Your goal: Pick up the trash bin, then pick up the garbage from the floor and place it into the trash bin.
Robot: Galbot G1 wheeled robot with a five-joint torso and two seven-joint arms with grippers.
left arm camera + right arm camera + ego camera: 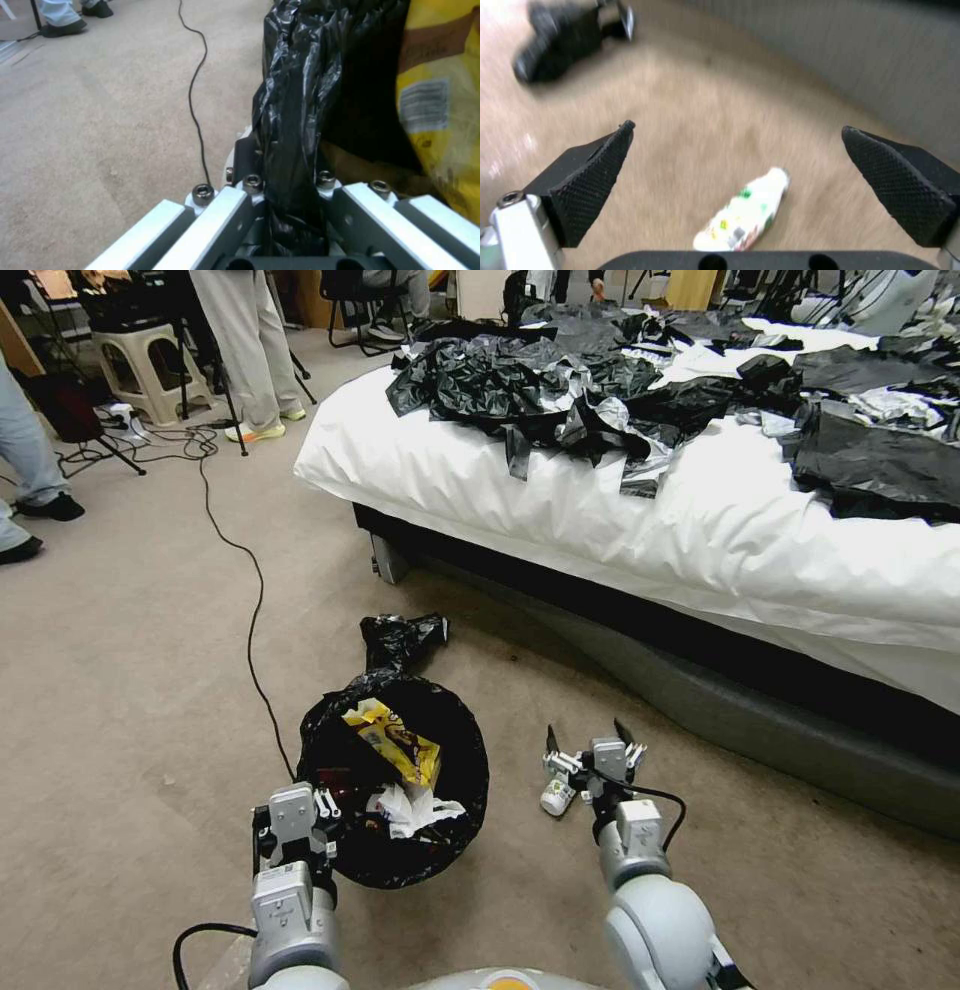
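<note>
The trash bin [400,845], lined with a crinkly black bag, is held up off the beige floor [130,690] in front of me. It holds garbage: a yellow snack wrapper [395,740] and a white crumpled tissue [415,810]. My left gripper [325,810] is shut on the bin's near-left rim; in the left wrist view the liner [290,112] is pinched between the fingers [250,183], with the yellow wrapper [440,112] beside it. My right gripper [588,736] hangs open just over a small white plastic bottle [557,795] lying on the carpet; the bottle [745,215] lies between the spread pads [595,176].
A bed [700,520] with a white sheet and several black plastic bags [540,390] runs along the right, its dark base close to my right gripper. A black cable [255,610] snakes across the carpet on the left. A loose tail of black bag [400,635] lies beyond the bin.
</note>
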